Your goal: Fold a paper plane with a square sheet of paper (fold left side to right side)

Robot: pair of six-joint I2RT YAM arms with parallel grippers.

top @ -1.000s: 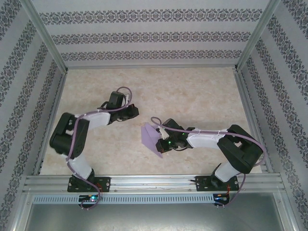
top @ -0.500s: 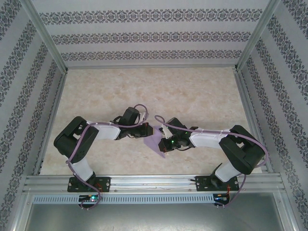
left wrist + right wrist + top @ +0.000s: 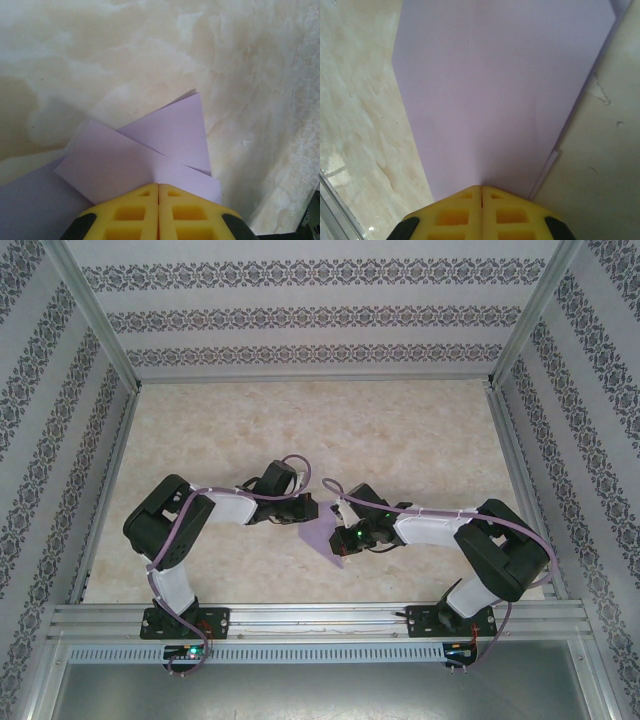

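Since the lavender sheet [image 3: 322, 534], part-folded, sits mid-table between my arms, both reach it equally. Left pincer [image 3: 158, 186] clenched on its far-left edge, where flaps overlap; right pincer [image 3: 481, 189] clenched on its near-right edge. Long axis runs far-left to near-right. Table [image 3: 420, 430] around it: no obstruction.

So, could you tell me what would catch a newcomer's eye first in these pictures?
The folded purple paper stands out first, lying near the front middle of the marbled table. Both arms reach in to it from either side: the left arm's yellow fingers are shut at its layered flaps, and the right arm's yellow fingers are shut at a plain, smooth stretch of it. The patterned walls around the table also draw the eye.
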